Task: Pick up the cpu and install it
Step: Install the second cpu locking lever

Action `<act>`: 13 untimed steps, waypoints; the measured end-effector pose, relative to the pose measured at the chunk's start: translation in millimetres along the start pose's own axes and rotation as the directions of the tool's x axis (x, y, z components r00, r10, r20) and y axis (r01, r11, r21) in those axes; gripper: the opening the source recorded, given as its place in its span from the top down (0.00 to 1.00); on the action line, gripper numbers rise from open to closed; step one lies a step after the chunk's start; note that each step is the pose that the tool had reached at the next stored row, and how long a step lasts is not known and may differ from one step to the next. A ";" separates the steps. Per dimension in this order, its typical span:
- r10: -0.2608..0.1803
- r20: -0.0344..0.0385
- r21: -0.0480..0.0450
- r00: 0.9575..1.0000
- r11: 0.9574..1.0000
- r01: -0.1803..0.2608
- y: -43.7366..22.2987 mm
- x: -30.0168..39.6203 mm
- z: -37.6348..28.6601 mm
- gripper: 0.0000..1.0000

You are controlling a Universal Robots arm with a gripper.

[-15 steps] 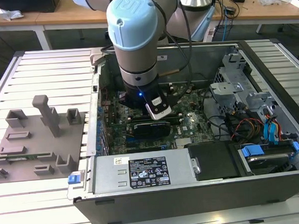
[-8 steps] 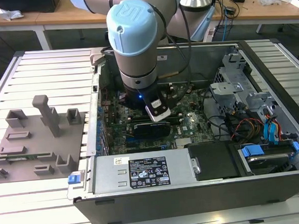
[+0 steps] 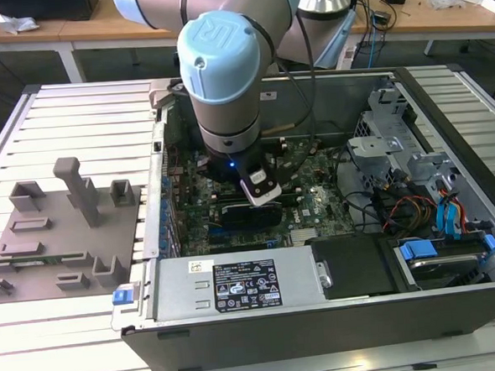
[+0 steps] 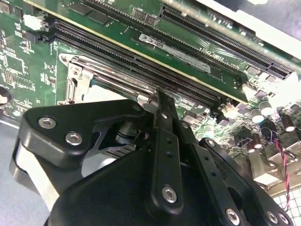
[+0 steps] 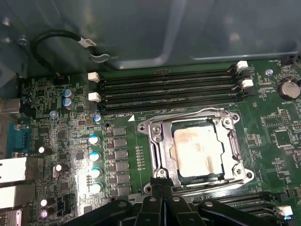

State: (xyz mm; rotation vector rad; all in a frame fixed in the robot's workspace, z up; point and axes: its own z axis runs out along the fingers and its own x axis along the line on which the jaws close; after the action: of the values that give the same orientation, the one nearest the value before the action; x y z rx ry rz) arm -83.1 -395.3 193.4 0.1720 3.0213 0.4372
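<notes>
Cpu (image 5: pixel 196 145) flat in socket frame (image 5: pixel 194 149), claw (image 5: pixel 162 182) at frame's edge

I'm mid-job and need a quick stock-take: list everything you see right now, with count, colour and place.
cpu: one, silver-white, lying inside the socket frame, in the first wrist view.
socket frame: one, bare metal, around the cpu on the board.
memory slots: several, black, in a row beside the frame.
motherboard: one, green, inside the case.
computer case: one, dark grey, lying open on the slatted table.
power supply: one, grey, along the case's near edge.
parts tray: one, grey, at the exterior view's left.
arm: one, pale blue and grey, above the board.
gripper: one, black, at the frame's edge.
</notes>
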 end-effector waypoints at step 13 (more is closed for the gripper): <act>0.000 0.002 -0.004 1.000 1.000 0.000 8.9 2.5 -30.5 0.89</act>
State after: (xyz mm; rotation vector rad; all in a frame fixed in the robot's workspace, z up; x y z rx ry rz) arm -87.7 -395.0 224.9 0.1716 3.0182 0.4425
